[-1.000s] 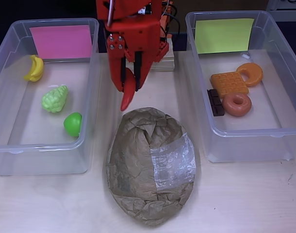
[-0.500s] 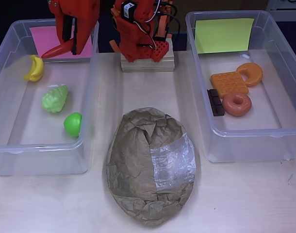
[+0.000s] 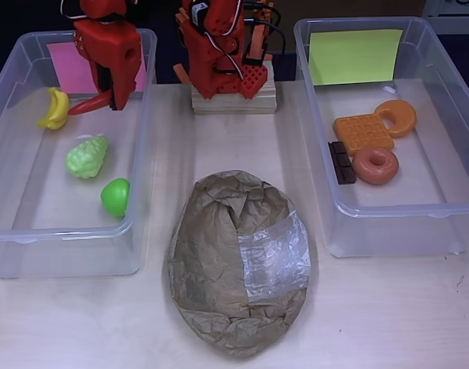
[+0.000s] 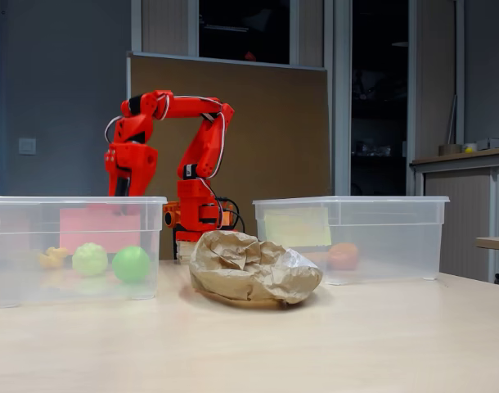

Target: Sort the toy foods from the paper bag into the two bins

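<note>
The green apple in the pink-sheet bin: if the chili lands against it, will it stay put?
Probably not. The green apple looks round and smooth, so a knock could roll it. It sits near the bin wall, which should stop it. It looks like light plastic.

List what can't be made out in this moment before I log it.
- Inside of the paper bag: its crumpled paper covers it in both views.
- Waffle, chocolate bar and orange ring in the fixed view: blurred by the bin with the yellow-green sheet.
- How the jaws pinch the red chili: the gripper body covers them from above.
</note>
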You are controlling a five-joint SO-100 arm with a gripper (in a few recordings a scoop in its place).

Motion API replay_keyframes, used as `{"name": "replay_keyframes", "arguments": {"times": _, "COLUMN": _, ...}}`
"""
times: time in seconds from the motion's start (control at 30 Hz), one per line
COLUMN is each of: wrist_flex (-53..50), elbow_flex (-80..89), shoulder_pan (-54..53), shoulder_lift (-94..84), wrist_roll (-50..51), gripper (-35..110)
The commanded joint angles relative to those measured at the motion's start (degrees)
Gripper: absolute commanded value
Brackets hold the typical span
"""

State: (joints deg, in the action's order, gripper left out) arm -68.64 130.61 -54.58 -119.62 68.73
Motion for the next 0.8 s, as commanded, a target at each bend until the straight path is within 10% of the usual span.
{"name": "replay_keyframes", "arguments": {"times": 0.0, "wrist_flex": 2.0, "elbow_flex": 1.8, "shoulder_pan": -1.7, "shoulder_lift": 2.1, "wrist_roll": 0.7, "gripper": 6}}
{"name": "replay_keyframes", "arguments": {"times": 0.77, "wrist_flex": 14.8, "elbow_flex": 6.1, "shoulder_pan": -4.6, "shoulder_lift": 14.9, "wrist_roll": -1.0, "gripper": 31}}
